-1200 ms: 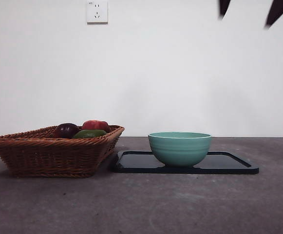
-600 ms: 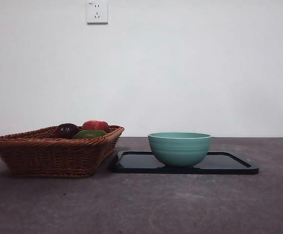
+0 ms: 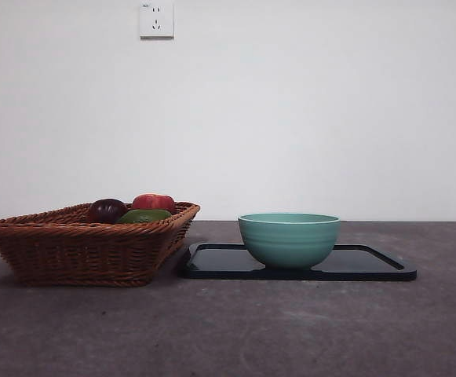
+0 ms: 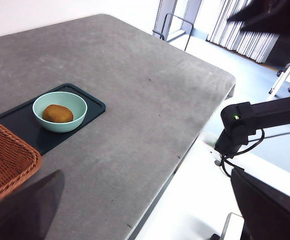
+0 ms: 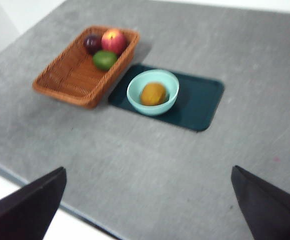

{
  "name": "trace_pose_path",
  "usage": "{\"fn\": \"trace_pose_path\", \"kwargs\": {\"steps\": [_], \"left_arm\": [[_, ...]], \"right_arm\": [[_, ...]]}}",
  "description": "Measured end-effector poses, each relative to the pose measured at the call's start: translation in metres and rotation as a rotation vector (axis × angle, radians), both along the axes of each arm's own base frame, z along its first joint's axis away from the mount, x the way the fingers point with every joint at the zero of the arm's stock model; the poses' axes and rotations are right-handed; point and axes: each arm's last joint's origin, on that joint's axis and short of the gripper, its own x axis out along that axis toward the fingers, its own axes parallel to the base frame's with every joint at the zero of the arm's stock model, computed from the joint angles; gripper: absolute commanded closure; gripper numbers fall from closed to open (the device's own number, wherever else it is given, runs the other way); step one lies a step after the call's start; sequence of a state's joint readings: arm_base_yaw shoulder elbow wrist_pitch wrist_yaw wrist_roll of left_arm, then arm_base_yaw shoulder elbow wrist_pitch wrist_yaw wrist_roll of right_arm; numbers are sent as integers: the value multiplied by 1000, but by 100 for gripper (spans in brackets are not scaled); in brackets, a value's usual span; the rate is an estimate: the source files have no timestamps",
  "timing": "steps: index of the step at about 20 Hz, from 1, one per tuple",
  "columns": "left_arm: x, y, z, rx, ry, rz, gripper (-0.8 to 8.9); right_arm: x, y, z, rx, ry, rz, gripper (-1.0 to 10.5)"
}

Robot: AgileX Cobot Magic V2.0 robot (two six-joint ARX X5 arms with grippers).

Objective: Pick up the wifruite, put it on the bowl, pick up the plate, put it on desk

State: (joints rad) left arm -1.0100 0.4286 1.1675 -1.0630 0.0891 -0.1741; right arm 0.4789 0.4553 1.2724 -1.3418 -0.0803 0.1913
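A second ago two black tips showed at the top right corner of the front view; now that corner is bare wall, and nothing else on the table has shifted. Both arms are pulled high and well back from the work.

The left gripper (image 4: 145,210) hangs far above the desk (image 4: 149,100), its jaws spread wide apart and holding nothing. Well ahead of it and below sits the bowl (image 4: 60,111), with the wifruite (image 4: 58,113) lying inside. The bowl stands near the middle of a dark tray (image 4: 92,106), and a corner of the wicker basket (image 4: 7,160) shows just beside that tray, nearer to this gripper.

The right gripper (image 5: 147,205) is likewise high, jaws wide and empty, with a broad stretch of bare desk between it and the things. Beyond that stretch the tray lies flat with the bowl toward its basket end, the wifruite resting in its bottom. The basket touches or nearly touches the tray's edge and holds a red apple (image 5: 114,41), a green fruit (image 5: 105,59) and a dark purple fruit (image 5: 91,43), bunched at its far end.

From the front view only the bowl's outside shows; the wifruite is hidden behind its wall. A wall socket (image 3: 156,19) sits high on the white wall.
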Motion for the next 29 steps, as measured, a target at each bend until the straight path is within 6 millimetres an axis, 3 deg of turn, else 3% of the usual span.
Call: {"fn": "trace_pose_path", "kwargs": {"steps": [5, 13, 18, 23, 29], "left_arm": [[0, 0, 0, 2, 1, 0, 282], [3, 0, 5, -53, -11, 92, 282], [10, -9, 5, -64, 75, 154, 282], [34, -48, 6, -13, 184, 188, 283], [85, -124, -2, -3, 276, 240, 283]], "right_arm": [[-7, -2, -21, 17, 11, 36, 395], [-7, -2, -21, 17, 11, 36, 395], [-7, -2, -21, 18, 11, 37, 395], [-7, -2, -21, 18, 11, 37, 395], [-7, -2, -21, 18, 11, 37, 395]]}}
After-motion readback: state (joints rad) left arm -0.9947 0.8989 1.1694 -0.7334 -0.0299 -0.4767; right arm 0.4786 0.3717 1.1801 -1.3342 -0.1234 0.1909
